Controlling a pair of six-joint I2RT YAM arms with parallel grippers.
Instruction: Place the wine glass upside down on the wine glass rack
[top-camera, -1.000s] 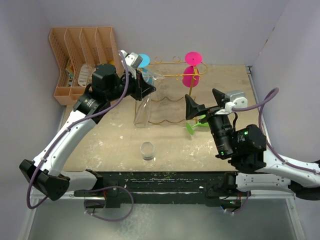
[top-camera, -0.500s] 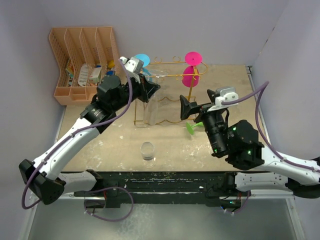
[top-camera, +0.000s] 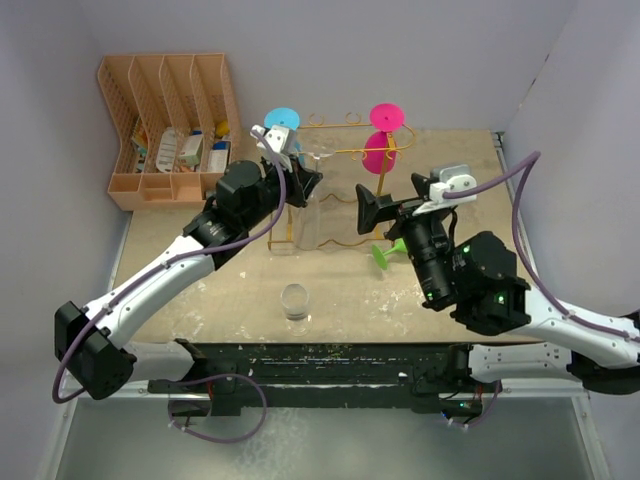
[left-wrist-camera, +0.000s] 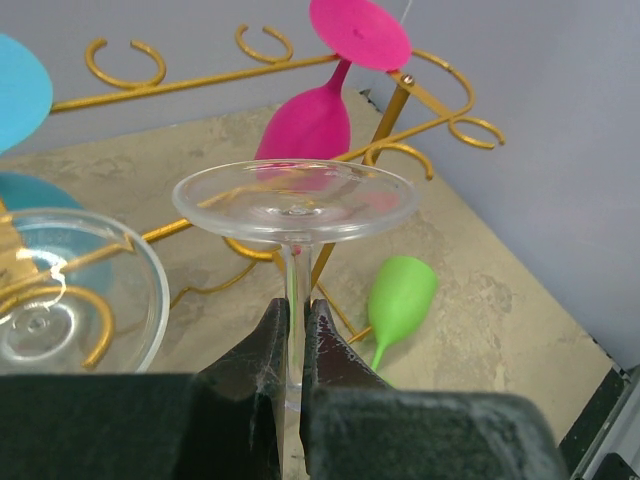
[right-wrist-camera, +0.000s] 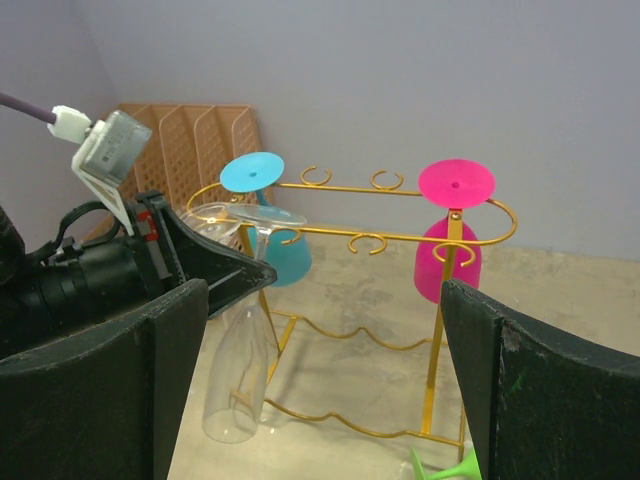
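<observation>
Left gripper (left-wrist-camera: 296, 322) was clamped on the thin stem of the clear wine glass (left-wrist-camera: 295, 200), which it held upside down, foot uppermost. In the left wrist view the bowl was hidden below the black fingers (left-wrist-camera: 262, 350); the right wrist view showed it hanging down in front of the wavy base of the wine glass rack (right-wrist-camera: 340, 187). The foot sat level with the left end of the oval top rail, just beside the blue glass (right-wrist-camera: 285, 255). Whether the stem had entered a loop could not be told.

The right gripper (right-wrist-camera: 325, 300) stood wide open with nothing between its fingers, facing the rack from the near side.

A pink glass (right-wrist-camera: 450, 255) hung inverted at the right upright. A green glass (left-wrist-camera: 400, 295) lay on its side on the table (top-camera: 450, 180); the right wrist view cut off part of it. A second clear disc (left-wrist-camera: 60, 290) was cropped by the left edge of the left wrist view, with gold wire across it; what it rested on was unclear. A small clear cup (top-camera: 295, 300) stood near the front edge. The peach organizer (top-camera: 165, 110) sat in the far left corner.
</observation>
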